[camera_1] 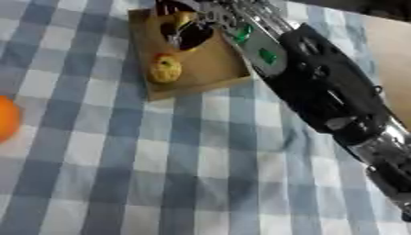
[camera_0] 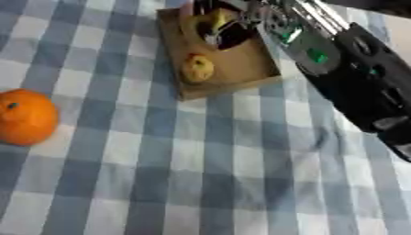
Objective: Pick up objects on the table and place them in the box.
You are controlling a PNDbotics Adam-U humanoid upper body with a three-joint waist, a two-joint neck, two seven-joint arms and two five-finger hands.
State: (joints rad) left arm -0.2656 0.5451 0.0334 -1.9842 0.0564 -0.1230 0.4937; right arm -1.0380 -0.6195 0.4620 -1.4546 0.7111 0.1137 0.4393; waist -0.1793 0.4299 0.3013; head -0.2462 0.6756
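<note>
Reaching in from the table's right side toward its far edge, the right robot hand (camera_0: 215, 28) is hanging over the far end of the box (camera_0: 241, 69), its fingers curling round a small yellow object (camera_0: 217, 19). Going by that, the step in hand is probably the drop-off, and doing it well means lowering the piece fully inside the walls before the fingers are spreading, then lifting straight up so that nothing is dragging the box or knocking its contents. Nearest the viewer, the blue-and-white checked cloth (camera_0: 201, 174) covering the table is lying bare. Toward the table's left edge an orange (camera_0: 24, 117) is sitting well apart from the box, round, bright and dimpled, with a small dark stem mark; it looks like the next thing needing collection. Farther on, the shallow brown box, seemingly cardboard, is lying askew near the far edge, and a small yellow fruit (camera_0: 197, 68) with a reddish top is already resting at its near end. No left robot hand is showing in either view.
</note>
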